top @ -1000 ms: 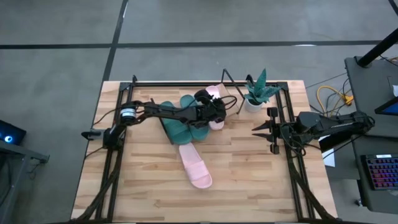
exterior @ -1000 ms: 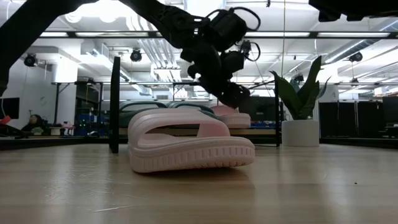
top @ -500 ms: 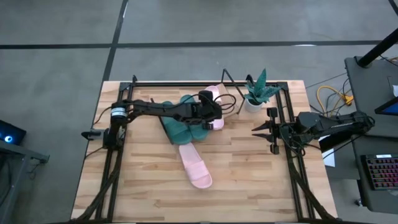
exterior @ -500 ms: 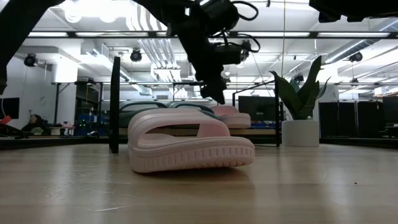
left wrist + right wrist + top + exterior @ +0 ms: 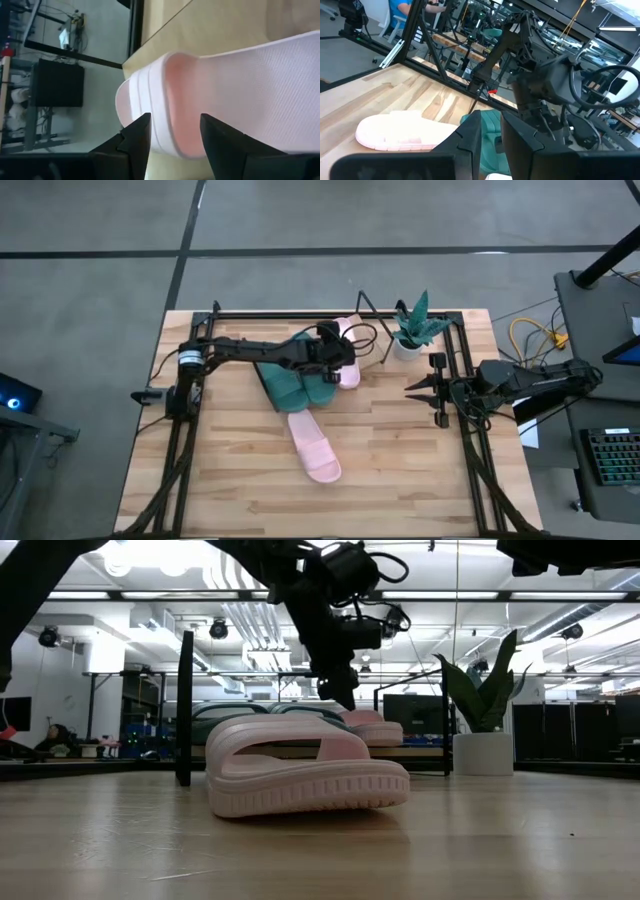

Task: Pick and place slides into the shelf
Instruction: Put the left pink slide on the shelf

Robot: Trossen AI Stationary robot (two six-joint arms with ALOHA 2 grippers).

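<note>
One pink slide (image 5: 347, 340) lies on the shelf (image 5: 420, 751) at the table's far middle, beside the dark green slides (image 5: 290, 380), which also rest there. My left gripper (image 5: 340, 695) hovers open just above that pink slide (image 5: 225, 85), touching nothing. The other pink slide (image 5: 315, 448) lies sole-down on the tabletop nearer the front. My right gripper (image 5: 420, 395) waits at the table's right, slightly open with nothing between its fingers (image 5: 470, 140).
A potted plant (image 5: 412, 330) stands on the tabletop to the right of the shelf. Black frame rails run along the table's edges, and an upright black post (image 5: 185, 710) stands by the shelf's left end. Bare wood lies around the near pink slide.
My left gripper has kept its height above the pink slide on the shelf and drawn back a little toward the table's left, rolling its wrist. That slide stays where it lay on the shelf.
</note>
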